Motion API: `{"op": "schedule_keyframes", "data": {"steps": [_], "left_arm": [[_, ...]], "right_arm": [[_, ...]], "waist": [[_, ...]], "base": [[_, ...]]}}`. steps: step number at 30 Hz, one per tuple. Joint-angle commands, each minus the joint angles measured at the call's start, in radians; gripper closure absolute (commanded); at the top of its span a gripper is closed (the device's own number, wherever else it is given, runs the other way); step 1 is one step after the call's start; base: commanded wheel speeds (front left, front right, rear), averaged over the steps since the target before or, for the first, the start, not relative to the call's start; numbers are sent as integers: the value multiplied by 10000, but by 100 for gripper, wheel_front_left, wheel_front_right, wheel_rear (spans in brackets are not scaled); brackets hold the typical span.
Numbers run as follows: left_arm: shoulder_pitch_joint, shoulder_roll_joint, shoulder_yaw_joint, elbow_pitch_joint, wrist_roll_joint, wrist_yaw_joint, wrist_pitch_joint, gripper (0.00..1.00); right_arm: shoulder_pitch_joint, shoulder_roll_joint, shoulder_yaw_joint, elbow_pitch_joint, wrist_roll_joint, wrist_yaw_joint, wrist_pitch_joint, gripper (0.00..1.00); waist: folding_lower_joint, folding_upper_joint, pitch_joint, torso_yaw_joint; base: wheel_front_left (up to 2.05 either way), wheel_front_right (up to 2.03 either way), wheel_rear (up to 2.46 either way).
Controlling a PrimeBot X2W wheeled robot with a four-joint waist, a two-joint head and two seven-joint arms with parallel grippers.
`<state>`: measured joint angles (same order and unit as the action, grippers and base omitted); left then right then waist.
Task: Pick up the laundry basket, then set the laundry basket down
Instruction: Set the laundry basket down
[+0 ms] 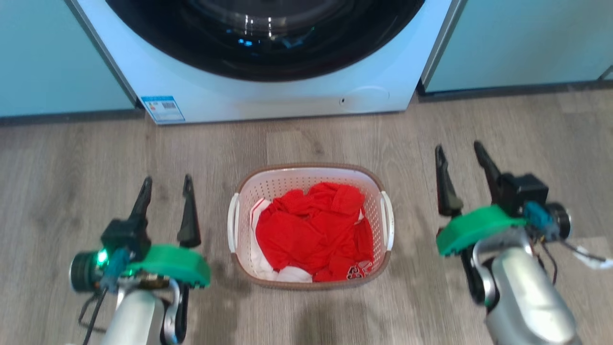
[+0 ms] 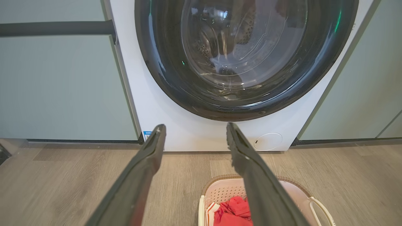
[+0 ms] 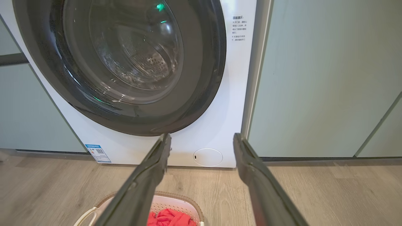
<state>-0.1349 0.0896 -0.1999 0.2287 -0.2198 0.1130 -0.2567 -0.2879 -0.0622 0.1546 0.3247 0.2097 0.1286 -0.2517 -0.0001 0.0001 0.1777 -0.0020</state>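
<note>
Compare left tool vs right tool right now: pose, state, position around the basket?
The left tool sits lower in the head view, its tips short of the laundry basket's far rim, while the right tool reaches past that rim. The left tool also looks slightly nearer its side handle than the right tool is to its own. Shared: both are open and empty, point toward the washing machine, and flank the laundry basket without touching it.

floor (image 1: 96, 158): grey wood planks | washing machine (image 1: 287, 96): white | cabinets (image 1: 52, 57): pale teal

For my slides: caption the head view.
Open left gripper and right gripper flank the laundry basket of red clothes before a washing machine.
</note>
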Motion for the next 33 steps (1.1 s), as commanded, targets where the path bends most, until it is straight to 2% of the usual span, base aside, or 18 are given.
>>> {"op": "schedule_keyframes", "data": {"steps": [1,15,23,33], "left_arm": [[-83,45,453,-460,102,-23,-51,0],[1888,-201,1116,-1688,447,-262,-51,0],[2425,-265,1309,-1870,505,-442,-51,0],[2489,-331,1505,-1854,592,-329,-51,0]], "right_arm": [[37,120,197,-444,-49,21,-100,0],[1934,120,-191,-1569,-330,21,-101,0],[2267,120,-315,-1740,-259,21,-101,0],[2371,120,-334,-1735,-242,21,-101,0]], "waist": [[1,-1,-189,-1],[1,-1,-1080,-80],[1,-1,-1450,-189],[1,-1,-1591,-150]], "base": [[0,0,0],[0,0,0],[0,0,0],[0,0,0]]}}
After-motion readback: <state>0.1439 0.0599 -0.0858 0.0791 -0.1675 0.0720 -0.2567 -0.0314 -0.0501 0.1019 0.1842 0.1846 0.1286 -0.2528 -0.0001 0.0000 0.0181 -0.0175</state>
